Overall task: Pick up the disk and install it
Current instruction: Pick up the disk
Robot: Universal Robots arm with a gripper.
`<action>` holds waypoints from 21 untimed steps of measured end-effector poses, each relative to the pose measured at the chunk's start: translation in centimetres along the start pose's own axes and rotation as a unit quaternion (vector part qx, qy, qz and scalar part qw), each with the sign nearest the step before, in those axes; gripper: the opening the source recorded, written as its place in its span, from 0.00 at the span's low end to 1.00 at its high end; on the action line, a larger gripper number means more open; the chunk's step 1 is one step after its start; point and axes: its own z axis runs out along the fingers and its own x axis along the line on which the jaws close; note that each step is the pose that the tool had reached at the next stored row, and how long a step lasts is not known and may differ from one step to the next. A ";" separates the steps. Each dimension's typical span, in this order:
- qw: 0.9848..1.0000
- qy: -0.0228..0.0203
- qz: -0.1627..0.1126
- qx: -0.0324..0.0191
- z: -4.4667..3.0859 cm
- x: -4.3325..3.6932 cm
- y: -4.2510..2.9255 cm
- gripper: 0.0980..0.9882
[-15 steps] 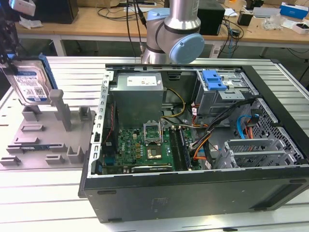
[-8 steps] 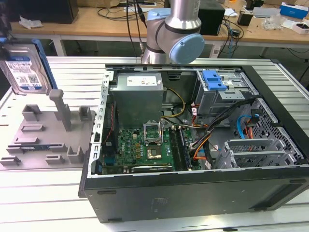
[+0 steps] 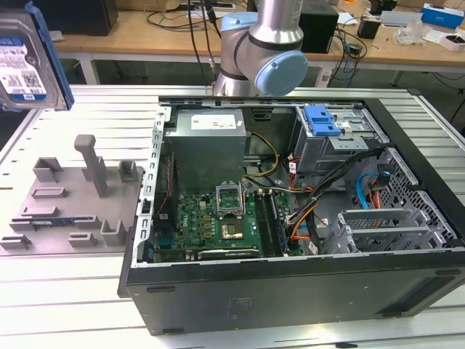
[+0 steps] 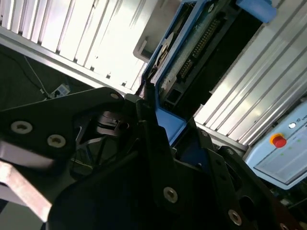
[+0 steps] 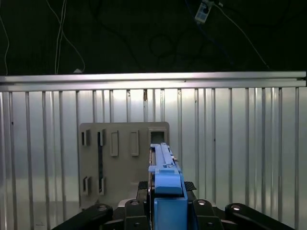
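At the exterior view's top left corner, the disk hangs high, cut off by the frame. The gripper is clamped on its blue carrier, hiding one end, above the grey fixture; the open computer case lies well apart.

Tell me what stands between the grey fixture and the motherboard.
In the exterior view, the open computer case's metal side wall separates the grey fixture from the motherboard.

Silver arm tube, pale blue joint cap, grey joint housings, black claw links, silver screws
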 end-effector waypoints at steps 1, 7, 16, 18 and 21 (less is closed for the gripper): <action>1.000 0.000 0.000 0.000 -0.45 0.01 0.00 0.30; 1.000 -0.002 0.000 0.000 -2.60 0.04 -0.02 0.30; 1.000 -0.002 0.000 0.000 -2.60 0.05 -0.02 0.30; 1.000 -0.002 0.000 0.000 -2.60 0.06 -0.02 0.30; 1.000 -0.002 0.000 0.000 -2.60 0.15 -0.11 0.30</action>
